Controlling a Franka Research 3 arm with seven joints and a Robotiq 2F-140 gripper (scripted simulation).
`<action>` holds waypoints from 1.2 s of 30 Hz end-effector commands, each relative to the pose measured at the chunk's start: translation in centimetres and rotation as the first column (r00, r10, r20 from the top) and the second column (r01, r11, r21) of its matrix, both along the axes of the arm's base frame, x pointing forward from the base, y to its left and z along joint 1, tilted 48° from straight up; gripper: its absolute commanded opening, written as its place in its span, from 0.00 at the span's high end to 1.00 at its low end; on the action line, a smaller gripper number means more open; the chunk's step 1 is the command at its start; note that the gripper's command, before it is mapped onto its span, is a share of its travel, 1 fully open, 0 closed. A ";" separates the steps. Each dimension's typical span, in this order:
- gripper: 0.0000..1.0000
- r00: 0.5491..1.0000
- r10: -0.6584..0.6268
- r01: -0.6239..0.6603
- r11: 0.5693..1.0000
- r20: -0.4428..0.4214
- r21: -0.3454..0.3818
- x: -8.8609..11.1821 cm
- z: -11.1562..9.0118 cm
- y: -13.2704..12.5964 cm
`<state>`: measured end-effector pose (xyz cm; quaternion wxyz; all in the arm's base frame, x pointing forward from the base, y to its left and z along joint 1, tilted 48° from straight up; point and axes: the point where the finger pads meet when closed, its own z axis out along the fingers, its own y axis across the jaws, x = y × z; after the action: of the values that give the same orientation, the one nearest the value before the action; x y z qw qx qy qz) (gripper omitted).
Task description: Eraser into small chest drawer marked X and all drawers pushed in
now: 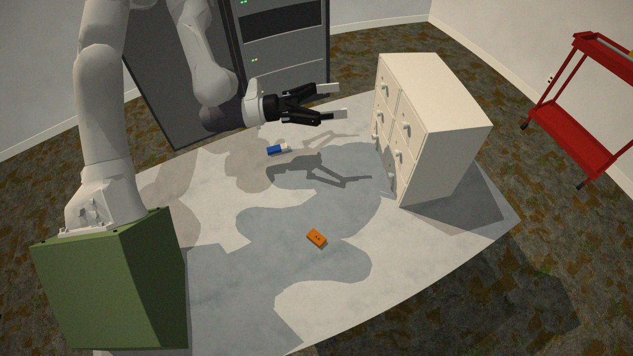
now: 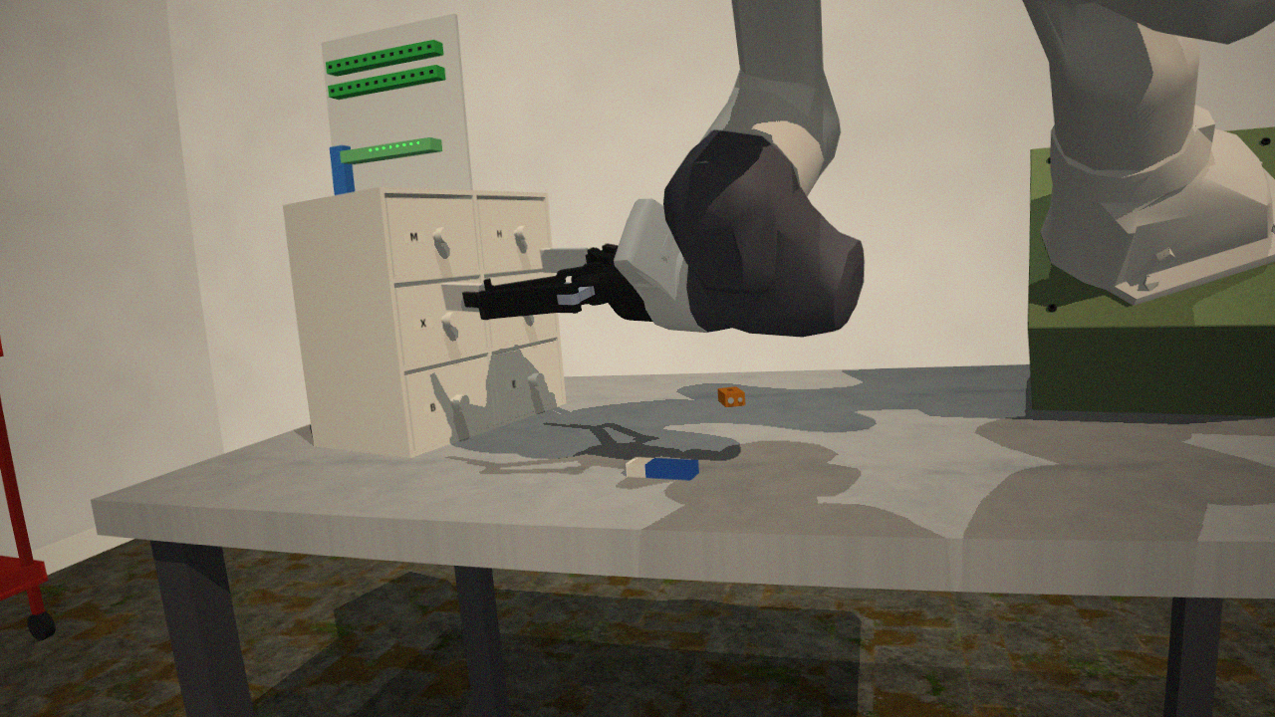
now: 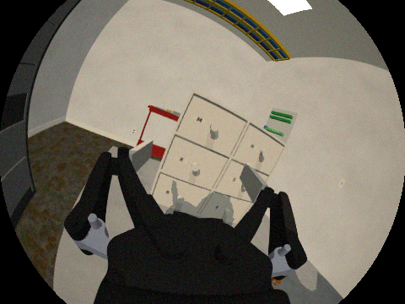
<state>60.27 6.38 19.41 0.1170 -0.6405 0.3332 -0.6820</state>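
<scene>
The eraser [image 1: 277,148], a blue block with a white end, lies flat on the table between the arm and the chest; it also shows in the exterior view [image 2: 661,468]. The cream chest [image 1: 425,123] has six drawers, all pushed in. Drawer X [image 2: 436,325] is in the middle row, left as I face the chest front, and it also shows in the wrist view [image 3: 194,164]. My gripper [image 1: 335,101] is open and empty. It points horizontally at the chest front [image 2: 503,278] at about the middle row's height, a short way off it.
A small orange block [image 1: 316,237] lies on the table nearer the front edge. The arm's green pedestal [image 1: 114,283] stands at the left corner. A dark server rack [image 1: 265,48] stands behind the table, and a red cart [image 1: 579,106] beside the chest.
</scene>
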 end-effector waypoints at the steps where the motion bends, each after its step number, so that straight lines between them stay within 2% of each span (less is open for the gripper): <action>1: 0.00 0.997 0.046 -0.054 0.990 0.064 0.127 0.2 0.1 1.5; 4: 0.00 0.993 0.084 -0.096 0.982 0.081 0.164 0.1 0.2 2.9; 8: 0.00 0.992 0.092 -0.106 0.979 0.085 0.172 0.1 0.2 3.3; 36: 0.00 0.992 0.093 -0.107 0.979 0.085 0.173 0.1 0.2 3.3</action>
<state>60.43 9.63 19.66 0.2169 -0.6180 0.3542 -0.6675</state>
